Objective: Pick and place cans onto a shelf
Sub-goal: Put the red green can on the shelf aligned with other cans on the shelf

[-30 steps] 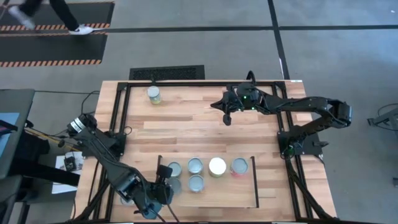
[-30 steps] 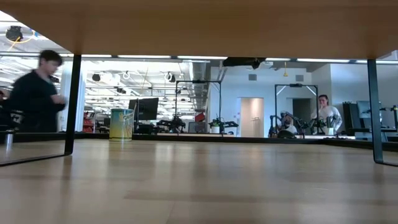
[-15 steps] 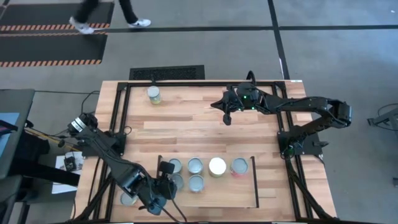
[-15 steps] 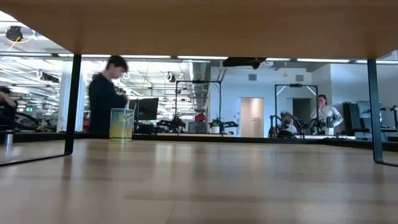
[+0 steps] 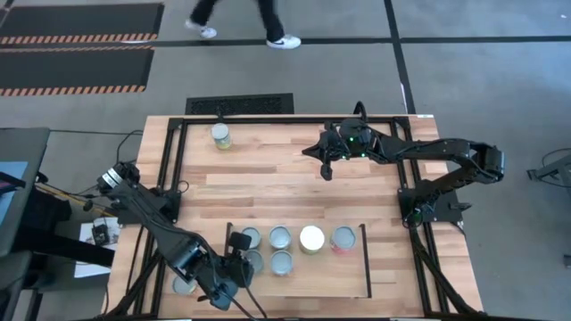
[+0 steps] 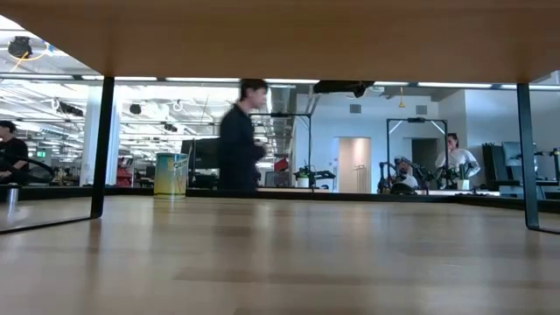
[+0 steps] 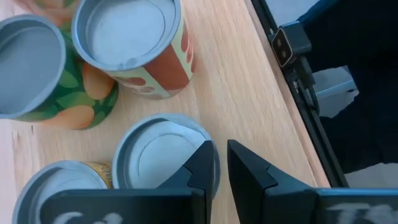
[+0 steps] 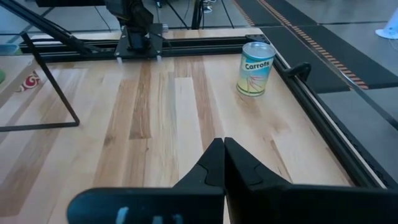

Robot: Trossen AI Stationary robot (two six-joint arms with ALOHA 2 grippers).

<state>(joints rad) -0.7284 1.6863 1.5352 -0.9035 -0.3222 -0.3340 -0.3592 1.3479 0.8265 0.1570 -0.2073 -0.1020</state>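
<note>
Eight cans in the high view — one alone at upper left, six bunched at lower centre, one at the lower left edge. One shelf. Two arms. Three people in the low view — left, centre, right.

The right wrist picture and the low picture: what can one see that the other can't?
Only the right wrist view shows the right tool, shut, and the word Carrots on the carrots can. Only the low view shows people: one walking by, one seated far off. Both show that same can standing upright on the wooden table, with a black rail at the table's edge.
</note>
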